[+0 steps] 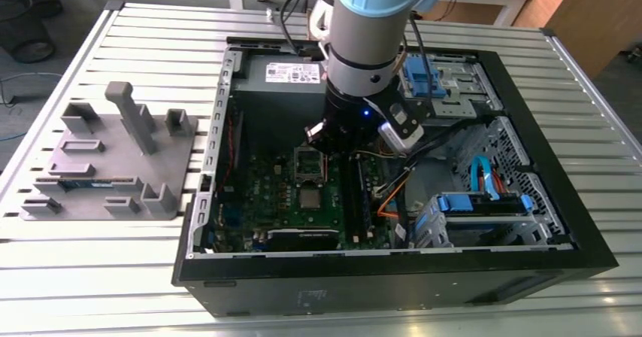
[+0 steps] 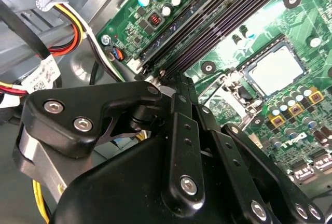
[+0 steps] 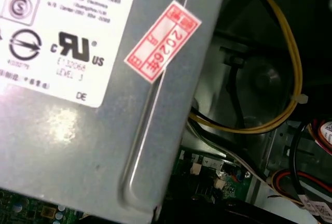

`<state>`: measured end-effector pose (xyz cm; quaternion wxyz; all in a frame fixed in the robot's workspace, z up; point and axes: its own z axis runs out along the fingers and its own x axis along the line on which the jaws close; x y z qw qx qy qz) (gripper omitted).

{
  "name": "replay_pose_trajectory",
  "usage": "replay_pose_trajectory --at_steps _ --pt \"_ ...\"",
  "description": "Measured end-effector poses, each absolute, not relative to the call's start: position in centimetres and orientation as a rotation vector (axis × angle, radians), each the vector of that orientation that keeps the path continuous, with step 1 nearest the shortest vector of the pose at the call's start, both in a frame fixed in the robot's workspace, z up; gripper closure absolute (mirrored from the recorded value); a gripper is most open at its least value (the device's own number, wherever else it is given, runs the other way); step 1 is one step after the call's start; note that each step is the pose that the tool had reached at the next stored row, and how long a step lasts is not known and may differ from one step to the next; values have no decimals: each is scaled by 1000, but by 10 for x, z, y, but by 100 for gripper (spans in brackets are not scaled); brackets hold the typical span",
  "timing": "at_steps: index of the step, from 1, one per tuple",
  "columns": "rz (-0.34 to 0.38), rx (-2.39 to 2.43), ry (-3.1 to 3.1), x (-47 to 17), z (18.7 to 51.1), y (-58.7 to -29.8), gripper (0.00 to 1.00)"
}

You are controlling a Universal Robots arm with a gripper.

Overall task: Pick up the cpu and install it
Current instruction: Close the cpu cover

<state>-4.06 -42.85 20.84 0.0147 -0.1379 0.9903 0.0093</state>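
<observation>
The cpu (image 2: pixel 274 71) is a silvery-white square lying flat in the motherboard socket, with the socket's metal frame (image 2: pixel 228 94) swung open beside it. In the exterior view the cpu (image 1: pixel 311 198) sits mid-board inside the open computer case (image 1: pixel 561 224). My gripper (image 1: pixel 336 145) hangs above the board a little beyond the socket, near the memory slots. In the second wrist view the black fingers of the gripper (image 2: pixel 176 81) meet at their tips with nothing between them.
The power supply (image 3: pixel 78 105) stands close behind the gripper, with yellow cables (image 3: pixel 290 53) looping beside it. Blue drive cages (image 1: pixel 482 201) fill the case toward the exterior view's right. A grey fixture tray (image 1: pixel 110 164) holding a long narrow stick (image 1: pixel 86 183) lies outside the case.
</observation>
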Motion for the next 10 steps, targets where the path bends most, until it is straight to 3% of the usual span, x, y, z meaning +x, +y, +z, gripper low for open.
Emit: replay_pose_trajectory --at_steps 10 --pt "30 -430 3082 -42 208 -425 89"
